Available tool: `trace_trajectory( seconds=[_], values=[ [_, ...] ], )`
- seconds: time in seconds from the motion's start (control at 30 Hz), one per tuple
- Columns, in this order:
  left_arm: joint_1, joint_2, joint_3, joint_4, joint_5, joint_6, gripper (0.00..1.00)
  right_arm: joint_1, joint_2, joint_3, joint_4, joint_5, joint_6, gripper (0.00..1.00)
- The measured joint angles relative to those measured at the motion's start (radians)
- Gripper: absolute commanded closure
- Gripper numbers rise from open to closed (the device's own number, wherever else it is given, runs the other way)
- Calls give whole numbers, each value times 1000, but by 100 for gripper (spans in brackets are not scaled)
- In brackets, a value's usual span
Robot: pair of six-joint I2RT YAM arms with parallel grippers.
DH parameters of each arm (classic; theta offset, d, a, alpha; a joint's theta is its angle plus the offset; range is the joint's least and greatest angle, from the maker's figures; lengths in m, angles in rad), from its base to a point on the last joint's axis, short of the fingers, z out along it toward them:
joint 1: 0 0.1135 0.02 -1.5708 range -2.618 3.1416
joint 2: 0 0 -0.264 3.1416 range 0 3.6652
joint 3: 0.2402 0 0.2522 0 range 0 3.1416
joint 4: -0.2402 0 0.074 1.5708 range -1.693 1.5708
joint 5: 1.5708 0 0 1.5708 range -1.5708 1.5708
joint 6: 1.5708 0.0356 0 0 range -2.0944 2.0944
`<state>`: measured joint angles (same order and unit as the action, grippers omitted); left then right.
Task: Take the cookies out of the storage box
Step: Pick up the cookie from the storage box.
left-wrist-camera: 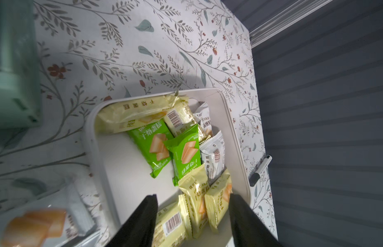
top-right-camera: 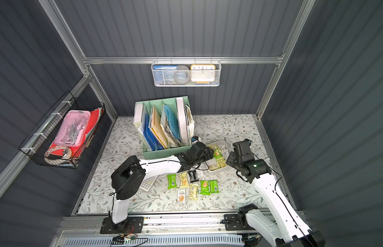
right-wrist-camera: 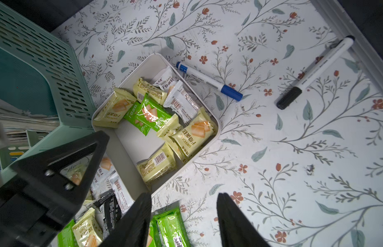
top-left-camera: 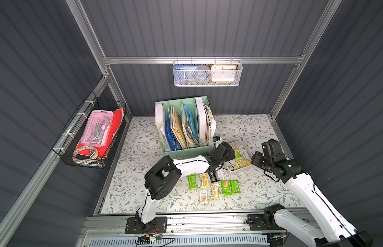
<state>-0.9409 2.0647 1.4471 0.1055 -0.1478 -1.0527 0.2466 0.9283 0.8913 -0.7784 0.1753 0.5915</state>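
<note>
The storage box (top-left-camera: 236,170) (right-wrist-camera: 141,147), a shallow white tray, sits right of centre and holds several cookies (left-wrist-camera: 156,145) (right-wrist-camera: 152,115) in pale yellow, green and white wrappers. More cookies (top-left-camera: 192,181) (top-right-camera: 204,187) lie on the floral table in front of it, one of them black (right-wrist-camera: 109,211). My left gripper (left-wrist-camera: 192,195) (top-left-camera: 232,155) hangs open above the left side of the box, its fingers either side of pale yellow packets (left-wrist-camera: 197,201). Off the box's near right corner, my right gripper (right-wrist-camera: 184,194) (top-left-camera: 255,160) is open over the table, with green packets (right-wrist-camera: 171,228) below it.
A mint green file organiser (top-left-camera: 186,128) stands just behind and left of the box. Blue (right-wrist-camera: 207,80) and black (right-wrist-camera: 314,72) markers lie on the table to the right of the box. A calculator (top-right-camera: 146,182) lies under the left arm. A wire basket (top-left-camera: 207,73) hangs on the back wall.
</note>
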Motion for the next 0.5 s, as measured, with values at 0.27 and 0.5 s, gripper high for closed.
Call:
trace_trajectory(
  seconds=[0.27, 0.5],
  values=[
    [0, 153, 214, -121, -16, 33, 50, -5, -17, -30, 7, -27, 7, 46],
    [3, 210, 280, -195, -43, 35, 51, -6, -25, -39, 8, -42, 15, 46]
  ],
)
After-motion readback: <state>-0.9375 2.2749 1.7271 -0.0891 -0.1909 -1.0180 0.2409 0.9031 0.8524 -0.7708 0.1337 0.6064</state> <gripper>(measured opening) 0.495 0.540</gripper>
